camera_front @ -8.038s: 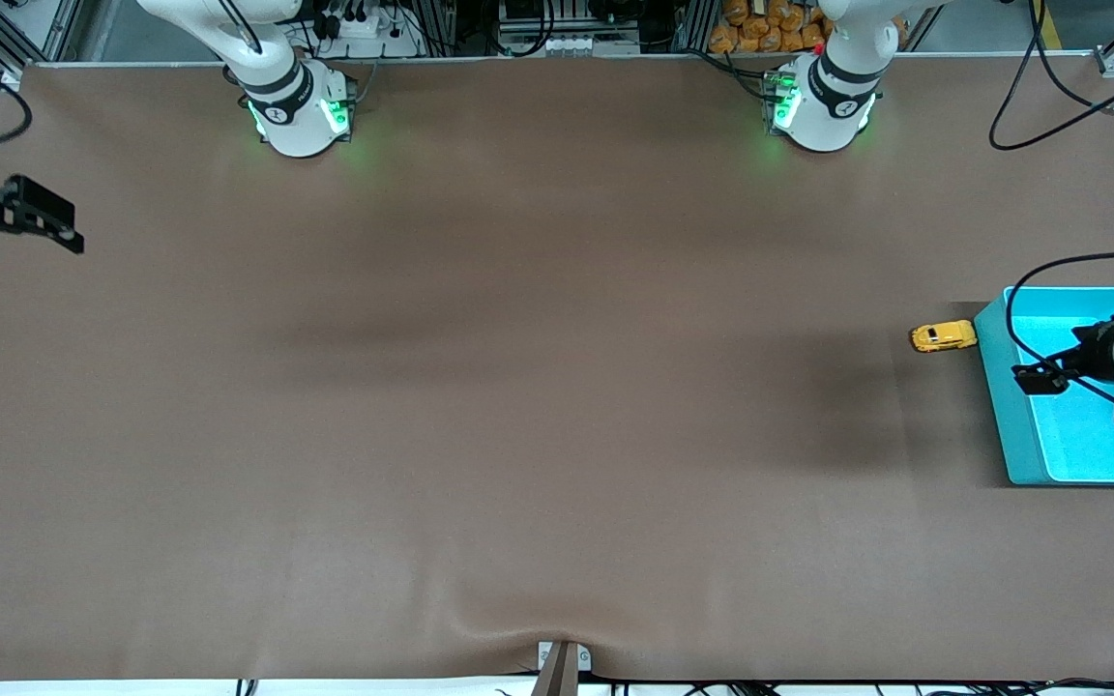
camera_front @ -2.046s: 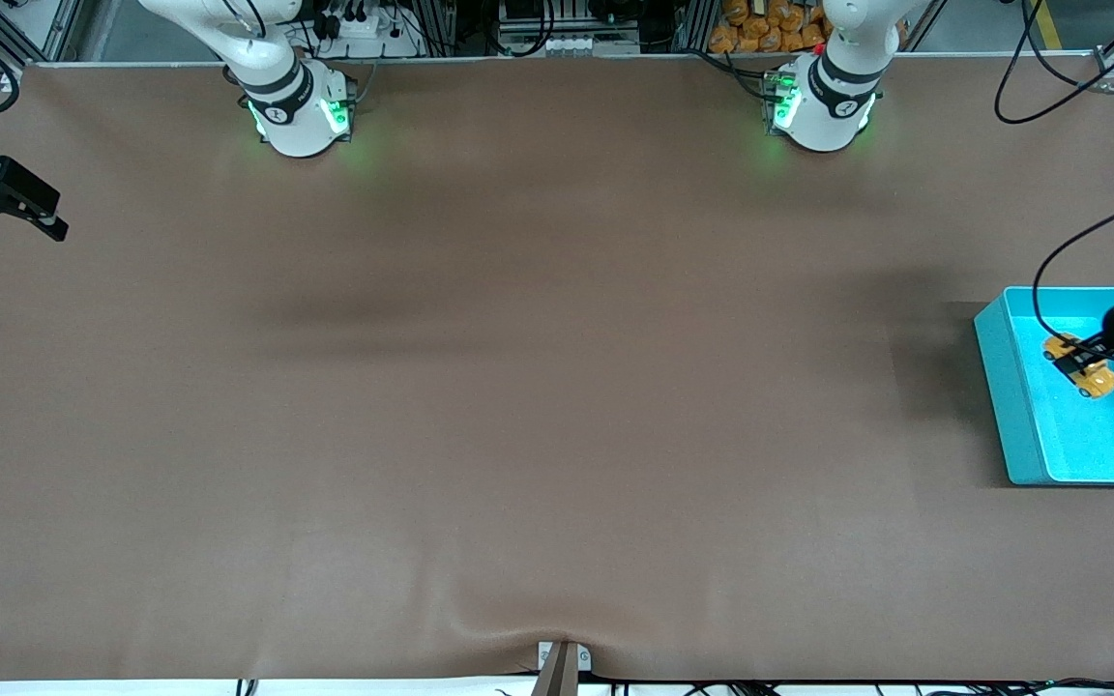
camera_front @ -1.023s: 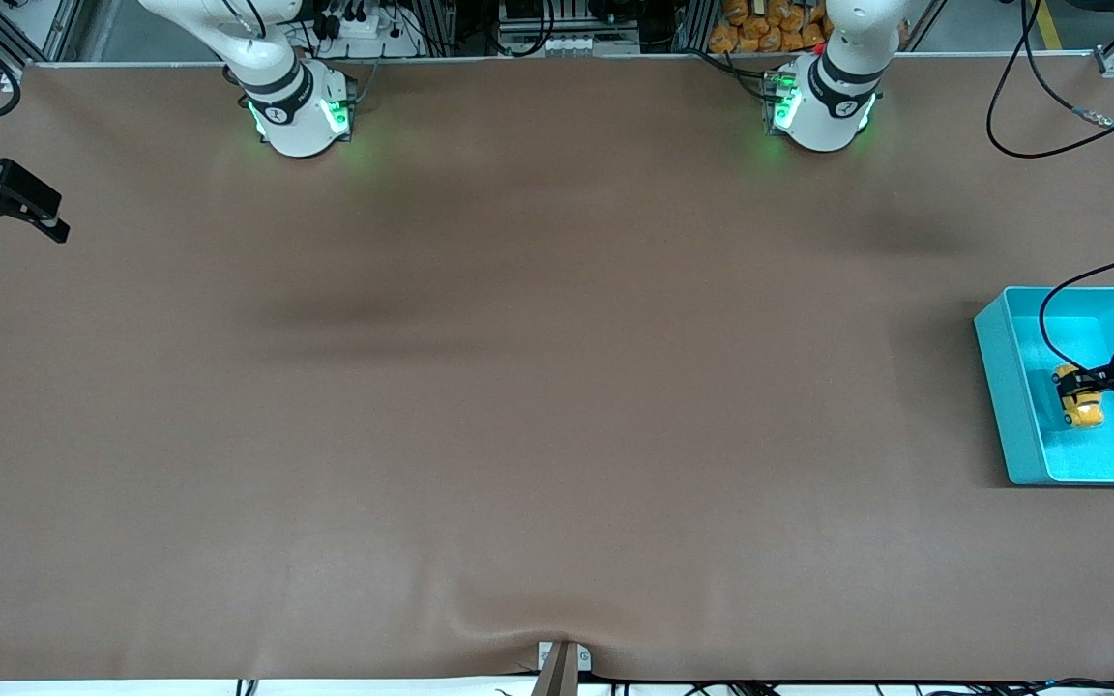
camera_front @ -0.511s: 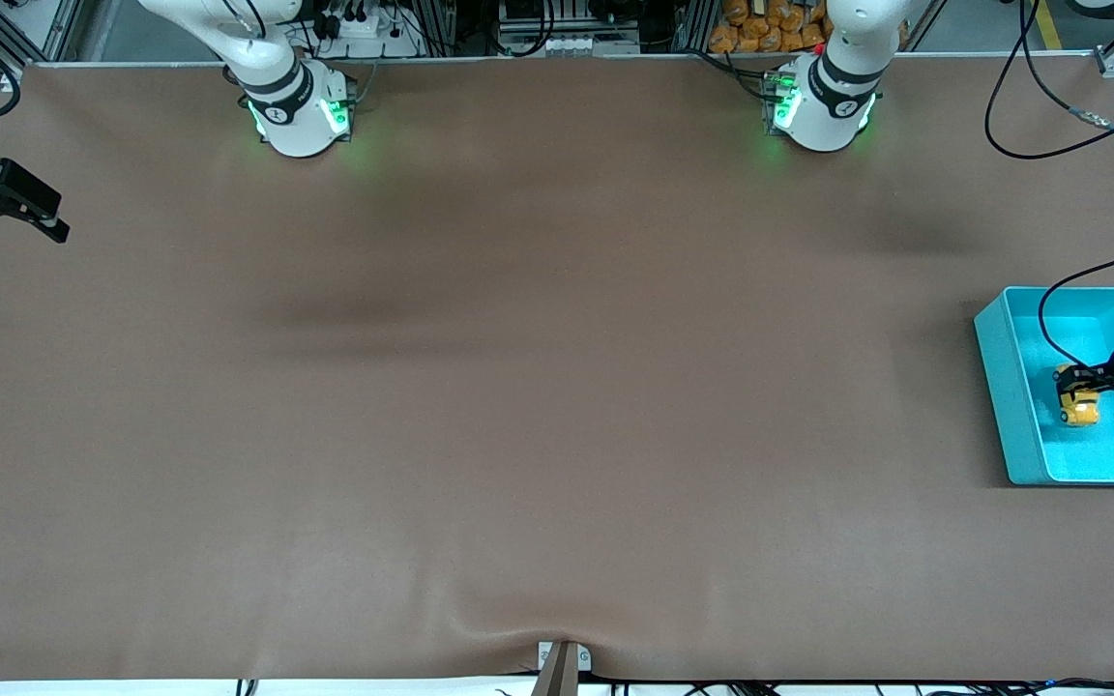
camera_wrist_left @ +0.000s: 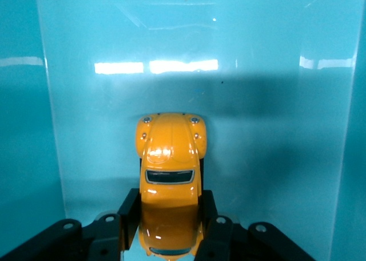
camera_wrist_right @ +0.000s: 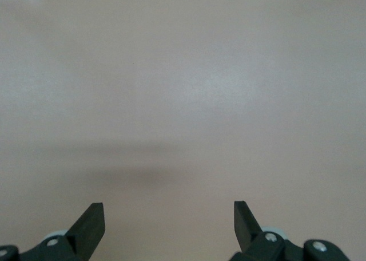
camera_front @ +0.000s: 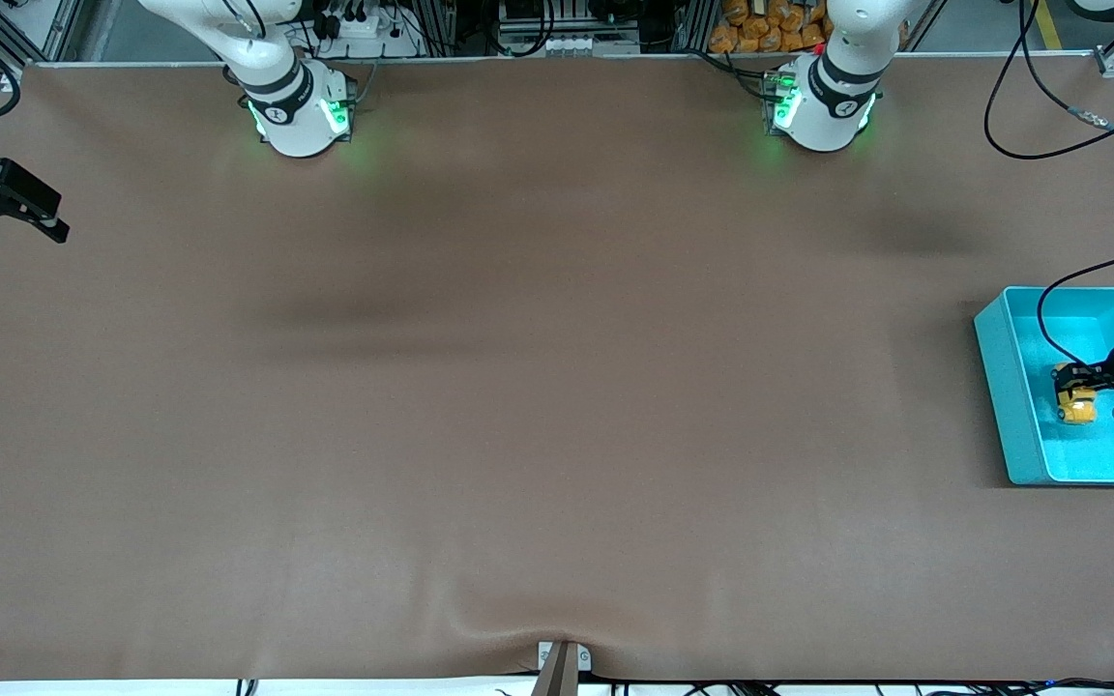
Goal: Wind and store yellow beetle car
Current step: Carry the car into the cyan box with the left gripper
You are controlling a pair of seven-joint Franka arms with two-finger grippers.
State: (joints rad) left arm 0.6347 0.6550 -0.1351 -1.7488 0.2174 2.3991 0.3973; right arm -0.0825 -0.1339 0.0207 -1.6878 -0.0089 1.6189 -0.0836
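Since the frame eight seconds back, the yellow beetle car point(camera_front: 1076, 406) has gone from the bare worktop point(camera_front: 518, 387) beside the cyan bin point(camera_front: 1007, 387) into the bin itself, and over the last half second the left claw point(camera_front: 1071, 386) has hardly shifted.

Nearest the front camera, the brown worktop lies bare, with a slight ripple in its cover at the near edge. Farther up, at the left arm's end of the worktop, stands the cyan bin, partly cut off by the edge of the front view. The left claw is down inside it, clamped on the car. In the left wrist view the two black fingers point(camera_wrist_left: 130, 210) press against the sides of the car's rear half, and the rounded nose of the yellow beetle car point(camera_wrist_left: 170, 175) points away from the claw point(camera_wrist_left: 170, 229) toward a bin wall point(camera_wrist_left: 194, 43). Whether its wheels touch the bin floor cannot be told.

Farther still, at the right arm's end, the right claw point(camera_front: 6, 198) waits over the worktop edge. Its fingers point(camera_wrist_right: 91, 222) stand wide apart with nothing between them, only plain worktop point(camera_wrist_right: 183, 101) below. The two arm bases stand along the farthest edge.
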